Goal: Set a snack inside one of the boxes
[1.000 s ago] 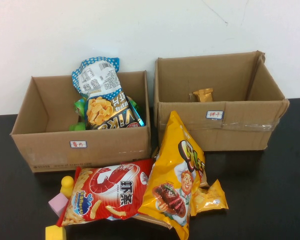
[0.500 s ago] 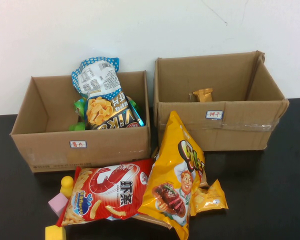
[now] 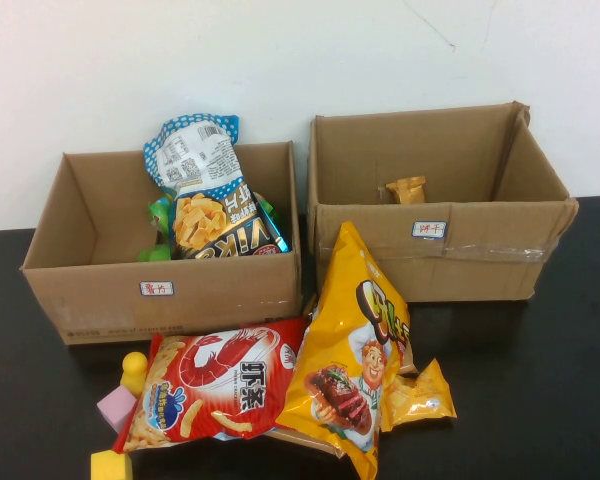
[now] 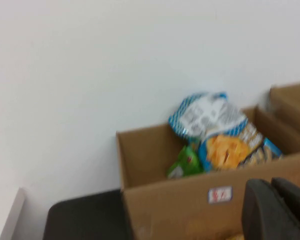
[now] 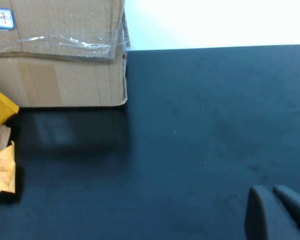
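High view: taped box at right-rear of black surface, lower box beside it. Chef bag mostly covers the snack; only a brown sliver shows. Risk: grabbing the wrong pkt or dragging the bag. Left gripper faces the lower box, right gripper hangs over bare surface; both fingers narrow, empty.
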